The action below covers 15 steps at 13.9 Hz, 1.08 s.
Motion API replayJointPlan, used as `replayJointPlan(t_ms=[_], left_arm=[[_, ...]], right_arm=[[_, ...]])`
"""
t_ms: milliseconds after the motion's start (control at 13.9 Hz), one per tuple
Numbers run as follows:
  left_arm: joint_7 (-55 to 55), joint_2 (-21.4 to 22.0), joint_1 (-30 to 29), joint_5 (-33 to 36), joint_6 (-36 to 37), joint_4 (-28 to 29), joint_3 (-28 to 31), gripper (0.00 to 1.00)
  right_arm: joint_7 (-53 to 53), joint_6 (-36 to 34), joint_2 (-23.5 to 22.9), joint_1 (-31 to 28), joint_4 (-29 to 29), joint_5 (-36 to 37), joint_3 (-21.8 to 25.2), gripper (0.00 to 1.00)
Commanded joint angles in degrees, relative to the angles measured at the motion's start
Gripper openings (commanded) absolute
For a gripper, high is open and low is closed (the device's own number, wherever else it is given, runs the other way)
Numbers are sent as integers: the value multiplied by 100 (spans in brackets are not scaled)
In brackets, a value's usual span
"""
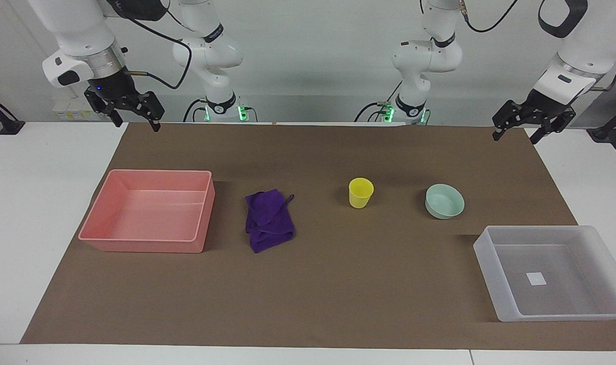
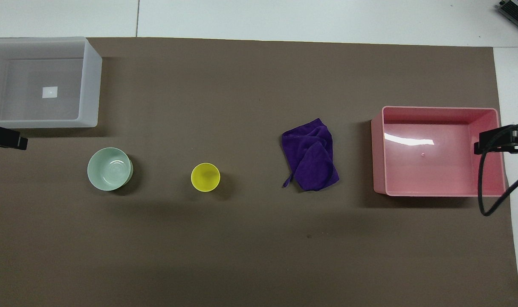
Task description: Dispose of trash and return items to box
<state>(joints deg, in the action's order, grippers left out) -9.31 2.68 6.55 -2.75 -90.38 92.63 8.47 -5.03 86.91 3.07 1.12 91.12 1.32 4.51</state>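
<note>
The purple rag [image 1: 268,219] [image 2: 310,160] lies crumpled on the brown mat, beside the pink tray. The yellow cup [image 1: 361,192] [image 2: 205,177] stands upright mid-table, between the rag and the mint-green bowl [image 1: 444,201] [image 2: 109,169]. The translucent box [image 1: 490,268] [image 2: 90,81] with its white sticker is empty at the left arm's end, farther from the robots than the bowl. My right gripper [image 1: 137,123] [image 2: 497,140] hangs open and empty, up in the air at the right arm's end. My left gripper [image 1: 515,137] [image 2: 5,140] hangs open and empty at the left arm's end. Both arms wait.
An empty pink opaque tray [image 1: 97,213] [image 2: 378,149] stands at the right arm's end. A brown mat [image 1: 308,294] covers most of the white table. A black cable [image 2: 482,187] hangs from the right arm by the pink tray.
</note>
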Motion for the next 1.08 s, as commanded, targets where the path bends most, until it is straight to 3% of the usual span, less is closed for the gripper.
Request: replayJointPlan(t_ms=[0,358,717,1004], left_arm=[[25,48,-22,134,38,53,-12,100],[52,74,-22,134,-242,245,-12,100],[148,224,-13,134,-760,887,-21,100],[157,364,-13,134,-1638,1817,-29,100]], right_arm=[[19,177,150,-16,205,17,-37,100],[-7,186,159,11,231,17,-37,100],[-16,221,194,63,301,17,-37,100],[10,274,203,63,328,17,-37,100]])
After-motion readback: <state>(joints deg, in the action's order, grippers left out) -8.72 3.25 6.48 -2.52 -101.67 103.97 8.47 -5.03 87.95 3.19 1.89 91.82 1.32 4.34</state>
